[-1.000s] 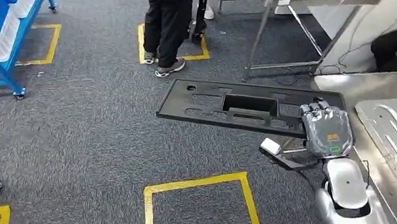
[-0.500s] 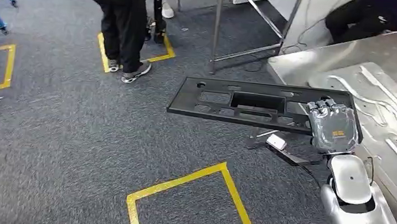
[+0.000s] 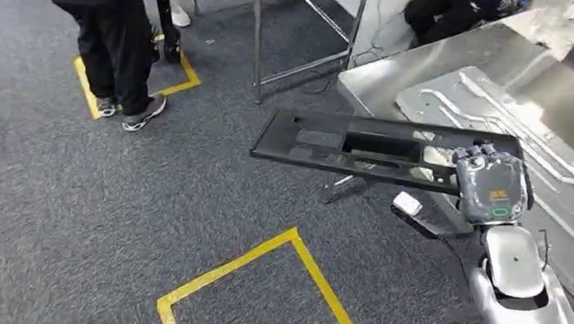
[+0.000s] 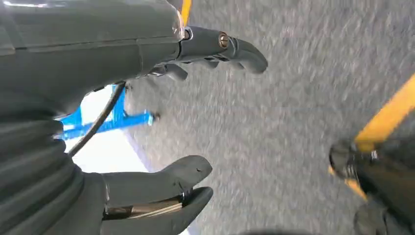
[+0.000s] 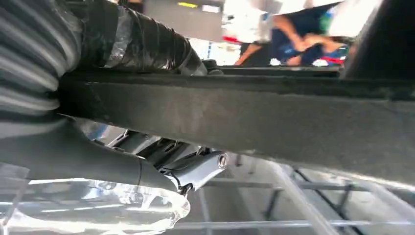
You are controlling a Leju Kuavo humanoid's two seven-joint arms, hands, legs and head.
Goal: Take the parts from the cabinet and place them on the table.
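My right hand [image 3: 492, 186] grips one end of a long flat black plastic panel [image 3: 366, 148] with cut-outs, held level above the carpet. The panel's far end reaches out to the left over the carpet. In the right wrist view the black panel [image 5: 254, 117] runs across close to the camera, with my fingers [image 5: 191, 169] wrapped under it. My left hand [image 4: 161, 122] hangs over the grey carpet with its fingers apart and nothing in it.
A shaped sheet-metal part [image 3: 505, 121] lies on the steel table. A person in dark trousers [image 3: 111, 39] stands at the back left on a yellow floor mark. A steel-framed bench [image 3: 283, 17] stands behind. A yellow taped square [image 3: 270, 289] marks the carpet in front.
The whole view has swung to the right: the steel table now comes further into the picture and the person and blue rack slide left. The panel stays in my right hand.
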